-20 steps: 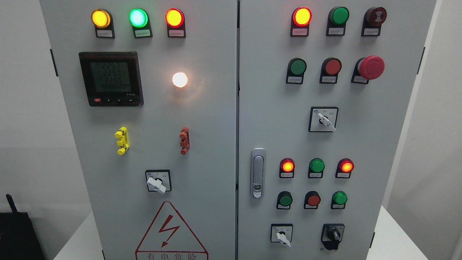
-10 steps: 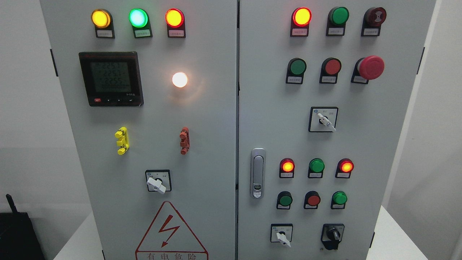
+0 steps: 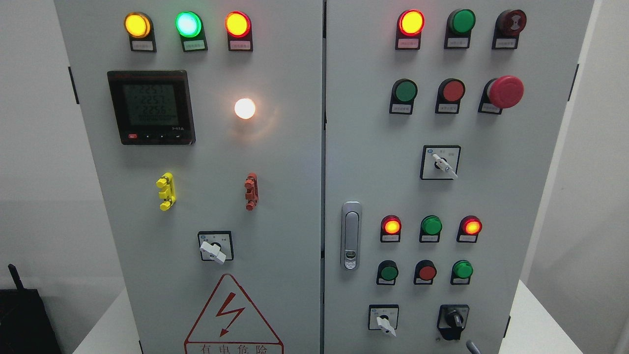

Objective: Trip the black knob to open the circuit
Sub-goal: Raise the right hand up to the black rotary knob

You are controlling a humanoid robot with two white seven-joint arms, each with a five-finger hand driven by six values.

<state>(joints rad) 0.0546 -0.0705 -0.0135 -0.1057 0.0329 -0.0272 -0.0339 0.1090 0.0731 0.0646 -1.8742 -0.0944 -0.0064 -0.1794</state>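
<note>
Fingers (image 3: pixel 472 347) peek below black knob (image 3: pixel 453 321) on grey cabinet (image 3: pixel 285 196).

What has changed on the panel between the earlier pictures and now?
A small grey tip, probably of a robot hand, has come up at the bottom edge, just right of and below the black knob. It does not touch the knob yet. The knob, the lamps and the other switches look as before.
</note>
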